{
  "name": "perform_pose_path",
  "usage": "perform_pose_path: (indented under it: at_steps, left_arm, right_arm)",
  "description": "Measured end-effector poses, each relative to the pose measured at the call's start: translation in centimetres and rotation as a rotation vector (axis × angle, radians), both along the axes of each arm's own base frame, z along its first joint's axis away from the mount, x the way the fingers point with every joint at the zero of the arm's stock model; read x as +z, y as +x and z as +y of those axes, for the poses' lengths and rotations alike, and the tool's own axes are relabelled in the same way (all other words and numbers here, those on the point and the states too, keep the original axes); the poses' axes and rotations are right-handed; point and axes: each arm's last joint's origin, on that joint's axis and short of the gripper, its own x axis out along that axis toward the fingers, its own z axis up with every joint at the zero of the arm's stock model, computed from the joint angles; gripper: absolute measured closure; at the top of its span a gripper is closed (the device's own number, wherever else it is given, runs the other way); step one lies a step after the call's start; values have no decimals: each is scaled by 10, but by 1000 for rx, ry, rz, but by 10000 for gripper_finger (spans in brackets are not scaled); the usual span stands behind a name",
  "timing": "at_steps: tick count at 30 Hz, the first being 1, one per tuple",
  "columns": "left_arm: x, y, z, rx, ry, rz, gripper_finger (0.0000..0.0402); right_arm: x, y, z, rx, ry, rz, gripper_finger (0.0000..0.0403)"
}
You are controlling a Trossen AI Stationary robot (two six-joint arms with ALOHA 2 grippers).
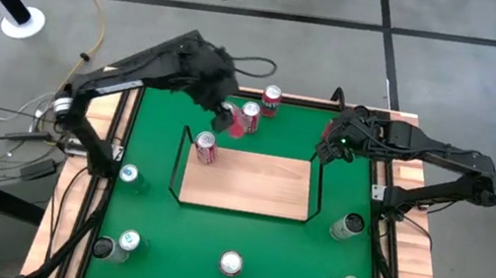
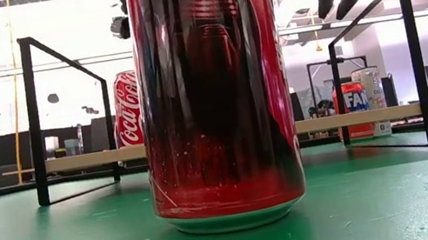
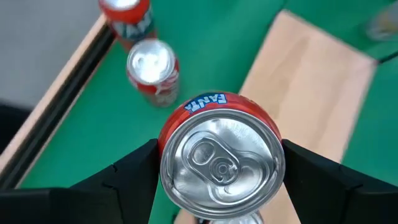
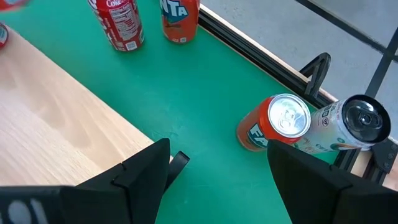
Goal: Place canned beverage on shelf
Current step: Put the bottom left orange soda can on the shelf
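My left gripper (image 3: 217, 180) is shut on an orange-red Fanta can (image 3: 217, 155), and the pair show in the high view (image 1: 231, 121) just beyond the far edge of the shelf (image 1: 251, 184). The shelf is a light-wood board with black wire rails. A red Coca-Cola can (image 1: 206, 148) stands upright on the shelf's far left corner. Two more cans (image 1: 250, 111) (image 1: 271, 98) stand on the green table behind the shelf. My right gripper (image 1: 330, 144) hangs open over the shelf's right rail, with nothing between its fingers (image 4: 149, 168). My left gripper pinches the Fanta can between its two fingers (image 3: 134, 177), on opposite sides of its wall just below the top rim (image 3: 166, 149). The fingers slant down from the table's far left. The can tilts with its top toward the wrist. Its bottom is hidden.
A Fanta can (image 4: 277, 124) and a white can (image 4: 348, 127) stand by the far right edge under my right arm. Several cans stand along the table's near side, among them a dark red one (image 2: 211, 94) close to the low camera, and one (image 1: 347, 227) stands right of the shelf.
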Motion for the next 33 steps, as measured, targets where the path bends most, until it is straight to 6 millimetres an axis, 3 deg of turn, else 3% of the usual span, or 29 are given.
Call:
perform_pose_path:
  at_steps: [7, 11, 23, 33]
  left_arm:
    - [-12, 46, -7, 37, -30, 121, 126]
    - [-21, 62, -14, 67, -76, 147, 126]
    - [-30, 66, -33, 190, -216, 180, 126]
    - [-43, 73, -38, 266, -195, 228, 126]
  right_arm:
    - [0, 0, 0, 7, -3, 5, 106]
    - [0, 0, 0, 9, -3, 6, 106]
    - [0, 0, 0, 11, -5, 8, 106]
    - [0, 1, 0, 26, -12, 13, 106]
